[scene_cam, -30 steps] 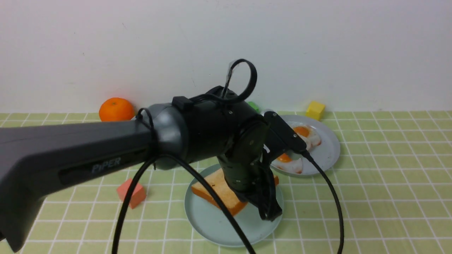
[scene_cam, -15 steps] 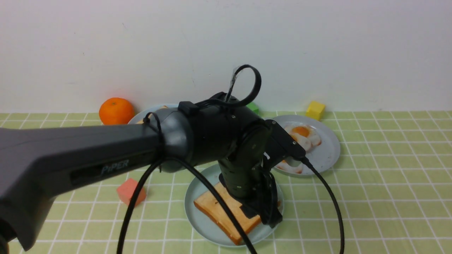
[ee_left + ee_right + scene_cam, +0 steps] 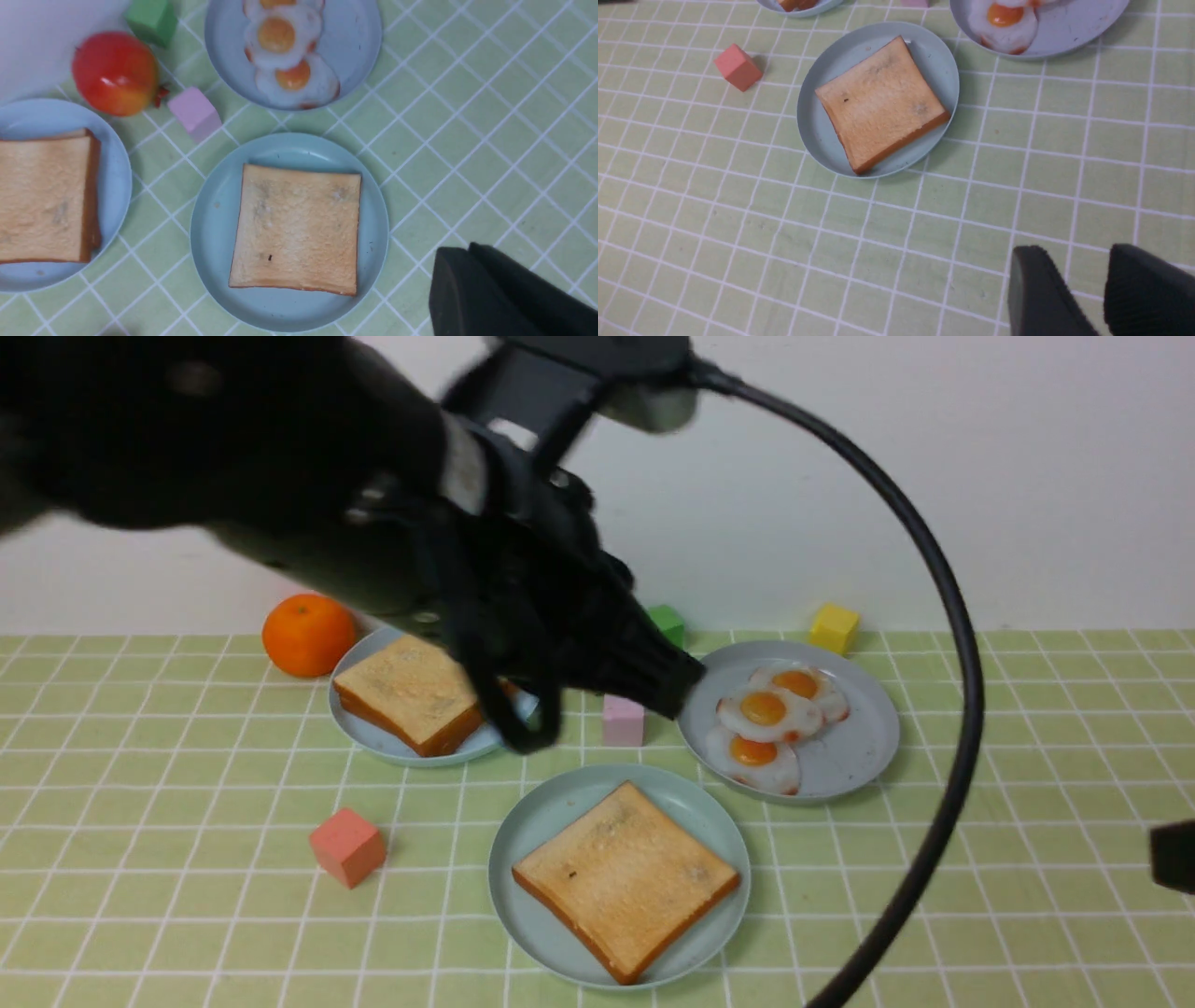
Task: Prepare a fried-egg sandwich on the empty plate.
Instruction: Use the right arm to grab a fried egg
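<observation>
One square golden toast slice (image 3: pixel 624 877) lies flat on the round pale mint-teal plastic plate (image 3: pixel 532 831) — no egg yet. Left fingers (image 3: pixel 467 289) pressed together, empty; right fingers (image 3: pixel 1041 289) apart, empty. Risk: the flat white fried eggs (image 3: pixel 764 709) overlap — a pinch may drag two.

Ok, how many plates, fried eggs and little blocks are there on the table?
Plates: 3 (mint plate, sky-blue plate, grey-blue plate)
Fried eggs: 3
Blocks: 4 (red block, pink block, green block, yellow block)
Total: 10
</observation>
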Controlling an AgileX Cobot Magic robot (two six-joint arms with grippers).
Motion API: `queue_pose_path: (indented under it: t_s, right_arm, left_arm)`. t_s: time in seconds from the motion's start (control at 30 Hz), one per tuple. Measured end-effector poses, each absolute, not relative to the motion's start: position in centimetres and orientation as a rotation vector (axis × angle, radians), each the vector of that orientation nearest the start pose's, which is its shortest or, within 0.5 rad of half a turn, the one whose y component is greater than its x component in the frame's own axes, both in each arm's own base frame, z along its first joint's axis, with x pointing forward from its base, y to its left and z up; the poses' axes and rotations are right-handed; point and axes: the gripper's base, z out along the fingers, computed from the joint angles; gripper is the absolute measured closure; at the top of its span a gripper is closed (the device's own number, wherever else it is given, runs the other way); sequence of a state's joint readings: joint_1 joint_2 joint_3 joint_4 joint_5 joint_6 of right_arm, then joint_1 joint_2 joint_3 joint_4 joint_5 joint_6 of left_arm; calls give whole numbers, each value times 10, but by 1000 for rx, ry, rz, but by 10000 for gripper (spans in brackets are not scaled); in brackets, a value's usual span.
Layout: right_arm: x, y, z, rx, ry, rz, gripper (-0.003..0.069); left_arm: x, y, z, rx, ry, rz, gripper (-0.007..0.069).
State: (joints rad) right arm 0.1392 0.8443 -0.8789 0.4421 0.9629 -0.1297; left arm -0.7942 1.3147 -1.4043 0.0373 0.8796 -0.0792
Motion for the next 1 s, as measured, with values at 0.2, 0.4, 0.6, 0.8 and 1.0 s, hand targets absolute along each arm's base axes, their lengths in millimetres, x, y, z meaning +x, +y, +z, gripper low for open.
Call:
queue_pose_path:
  t_s: [0.2,0.4,0.6,0.8,1.0]
  right_arm:
    - [217,63,320,77,2363,673,383]
    - [274,69,269,290,2438,703,358]
    - [330,67,237,393,2514,702,309]
    - [391,68,205,463,2553,735,285]
    - [426,72,181,514,2573,800,284]
  left_arm:
    - [137,-137,419,747,1997,-498,638]
    - [100,-100,385,701,1867,-551,638]
    - [91,-93,368,658,1814,-618,638]
    - [90,-95,368,629,1803,-670,638]
    - [90,-96,370,616,1795,-691,638]
